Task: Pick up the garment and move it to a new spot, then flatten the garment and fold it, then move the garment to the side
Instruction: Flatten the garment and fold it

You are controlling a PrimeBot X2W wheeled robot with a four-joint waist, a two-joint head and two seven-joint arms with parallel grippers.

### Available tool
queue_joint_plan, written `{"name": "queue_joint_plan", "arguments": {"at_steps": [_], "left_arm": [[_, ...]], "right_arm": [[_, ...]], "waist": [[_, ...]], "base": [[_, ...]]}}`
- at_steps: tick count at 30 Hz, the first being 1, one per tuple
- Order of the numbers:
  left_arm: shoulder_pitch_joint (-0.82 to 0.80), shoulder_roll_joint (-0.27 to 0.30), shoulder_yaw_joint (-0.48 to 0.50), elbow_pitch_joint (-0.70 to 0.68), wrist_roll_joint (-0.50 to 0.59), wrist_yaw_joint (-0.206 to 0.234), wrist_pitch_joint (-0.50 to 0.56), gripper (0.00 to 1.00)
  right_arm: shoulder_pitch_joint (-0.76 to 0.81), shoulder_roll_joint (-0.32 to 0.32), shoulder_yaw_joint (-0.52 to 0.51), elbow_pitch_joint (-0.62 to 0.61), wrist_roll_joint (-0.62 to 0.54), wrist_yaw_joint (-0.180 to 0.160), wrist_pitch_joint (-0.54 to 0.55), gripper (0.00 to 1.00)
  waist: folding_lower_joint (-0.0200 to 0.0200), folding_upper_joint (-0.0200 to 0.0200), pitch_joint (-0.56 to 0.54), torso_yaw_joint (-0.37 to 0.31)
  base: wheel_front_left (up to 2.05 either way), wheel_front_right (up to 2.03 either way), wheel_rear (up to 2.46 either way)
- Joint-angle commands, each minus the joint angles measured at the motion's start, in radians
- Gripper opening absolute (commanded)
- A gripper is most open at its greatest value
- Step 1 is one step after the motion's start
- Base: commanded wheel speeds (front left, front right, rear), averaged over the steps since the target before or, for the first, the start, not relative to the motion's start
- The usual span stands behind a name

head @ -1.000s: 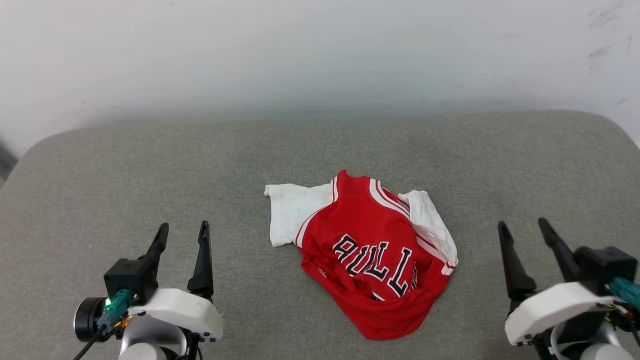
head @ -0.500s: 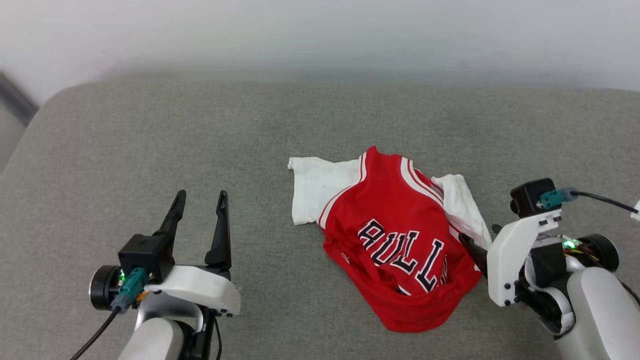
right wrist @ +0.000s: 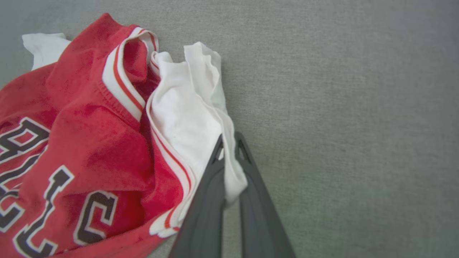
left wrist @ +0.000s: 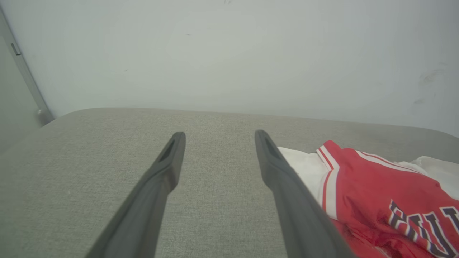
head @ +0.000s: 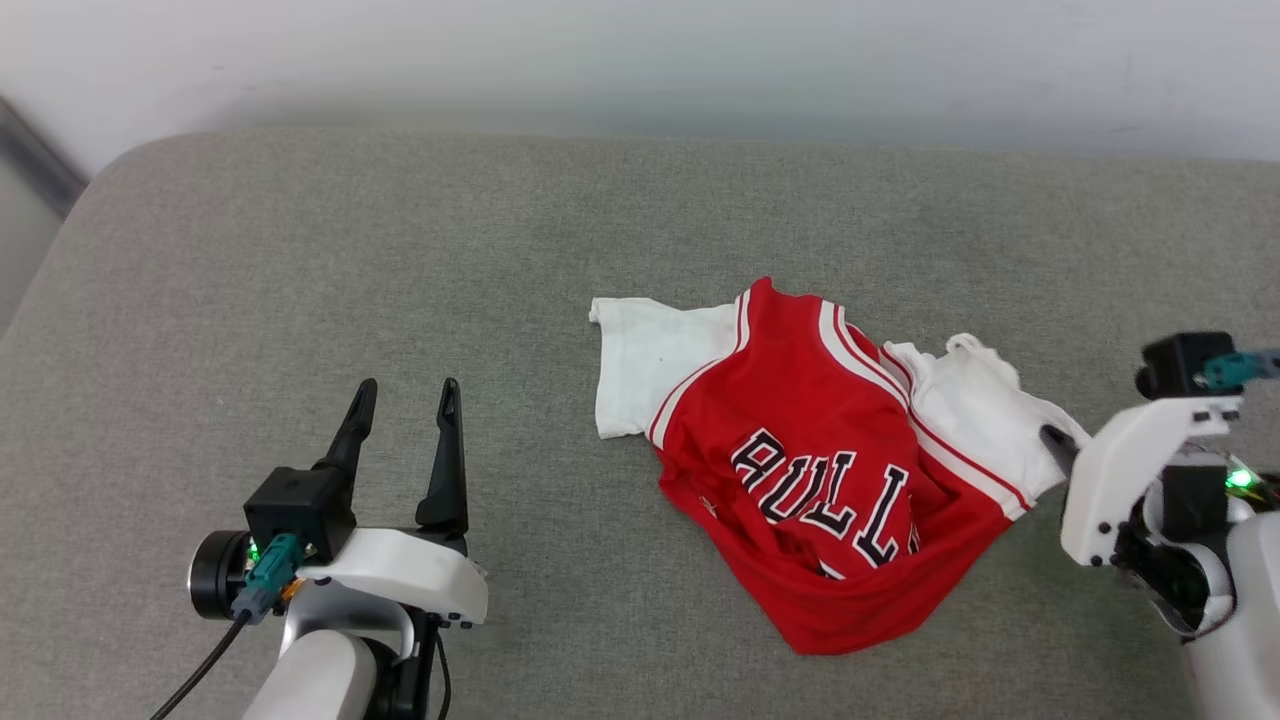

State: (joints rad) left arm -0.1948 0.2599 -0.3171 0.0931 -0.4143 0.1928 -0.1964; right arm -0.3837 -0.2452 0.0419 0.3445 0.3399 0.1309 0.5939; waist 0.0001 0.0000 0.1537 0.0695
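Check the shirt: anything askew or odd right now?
The garment lies crumpled, not flat: its lower part is bunched under the lettering, and its white sleeve is stretched toward the right hand, which is shut on it. No damage shows. The left hand is open, apart from it.

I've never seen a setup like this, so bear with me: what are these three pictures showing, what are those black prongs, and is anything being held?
This is a two-armed robot seen through its own cameras. The picture showing both arms comes from its head, looking down at a grey padded surface. The other two come from its wrists, each looking along that arm's two dark prongs, which form a gripper. On the surface lies a crumpled red shirt with white sleeves and black lettering. The left gripper is open, holding nothing, apart from the shirt. The right gripper is shut on the edge of one white sleeve, pinching the cloth.
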Motion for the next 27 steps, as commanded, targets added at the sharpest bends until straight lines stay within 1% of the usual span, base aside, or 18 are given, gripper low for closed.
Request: {"name": "queue_joint_plan", "arguments": {"at_steps": [1, 6, 8, 10, 11, 12, 13, 16, 20, 22, 25, 27], "left_arm": [[-0.004, -0.001, 0.000, 0.004, -0.002, -0.001, -0.005, 1.00], [-0.011, -0.001, -0.007, 0.011, -0.007, -0.004, -0.004, 1.00], [-0.012, -0.002, -0.012, 0.012, -0.007, -0.004, 0.001, 1.00], [-0.008, -0.001, -0.015, 0.010, -0.008, -0.001, 0.005, 1.00], [-0.005, 0.000, -0.015, 0.010, -0.009, 0.000, 0.008, 1.00], [-0.003, 0.002, -0.015, 0.011, -0.010, 0.001, 0.007, 1.00], [0.000, 0.003, -0.015, 0.012, -0.011, 0.002, 0.009, 1.00], [0.010, 0.005, -0.015, 0.015, -0.014, 0.002, 0.012, 1.00], [0.024, 0.006, -0.014, 0.019, -0.020, 0.007, 0.013, 1.00], [0.032, 0.008, -0.012, 0.020, -0.024, 0.010, 0.013, 1.00], [0.048, 0.009, -0.013, 0.018, -0.028, 0.014, 0.015, 1.00], [0.053, 0.011, -0.012, 0.015, -0.031, 0.019, 0.016, 1.00]], "right_arm": [[0.030, 0.014, -0.042, 0.012, 0.010, 0.000, -0.020, 0.00], [0.116, 0.092, -0.247, 0.068, 0.035, 0.000, -0.081, 0.00], [0.149, 0.125, -0.301, 0.100, 0.040, 0.000, -0.099, 0.00], [0.180, 0.149, -0.327, 0.141, 0.038, -0.001, -0.107, 0.00], [0.194, 0.160, -0.332, 0.163, 0.036, -0.001, -0.113, 0.30], [0.204, 0.170, -0.335, 0.180, 0.040, -0.001, -0.120, 0.77], [0.209, 0.175, -0.333, 0.189, 0.039, -0.001, -0.135, 1.00], [0.201, 0.176, -0.326, 0.177, 0.028, -0.002, -0.230, 1.00], [0.188, 0.176, -0.308, 0.104, -0.001, 0.000, -0.422, 1.00], [0.195, 0.172, -0.300, 0.074, -0.021, 0.000, -0.501, 1.00], [0.208, 0.162, -0.283, 0.024, -0.057, 0.000, -0.575, 1.00], [0.219, 0.158, -0.264, -0.010, -0.073, 0.000, -0.591, 1.00]], "waist": [[-0.0001, 0.0000, -0.004, -0.007], [-0.0001, 0.0000, -0.011, -0.018], [-0.0001, 0.0000, -0.012, -0.022], [-0.0001, 0.0000, -0.015, -0.026], [-0.0001, 0.0000, -0.016, -0.029], [-0.0001, 0.0000, -0.017, -0.032], [-0.0001, 0.0000, -0.019, -0.035], [-0.0001, 0.0000, -0.029, -0.042], [-0.0001, 0.0000, -0.055, -0.049], [-0.0001, 0.0000, -0.071, -0.052], [-0.0001, 0.0000, -0.092, -0.055], [-0.0001, 0.0000, -0.103, -0.058]], "base": [[0.00, 0.00, 0.00], [0.00, 0.00, 0.00], [0.00, 0.00, 0.00], [0.00, 0.00, 0.00], [0.00, 0.00, 0.00], [0.00, 0.00, 0.00], [0.00, 0.00, 0.00], [0.00, 0.00, 0.00], [0.00, 0.00, 0.00], [0.00, 0.00, 0.00], [0.00, 0.00, 0.00], [0.00, 0.00, 0.00]]}}
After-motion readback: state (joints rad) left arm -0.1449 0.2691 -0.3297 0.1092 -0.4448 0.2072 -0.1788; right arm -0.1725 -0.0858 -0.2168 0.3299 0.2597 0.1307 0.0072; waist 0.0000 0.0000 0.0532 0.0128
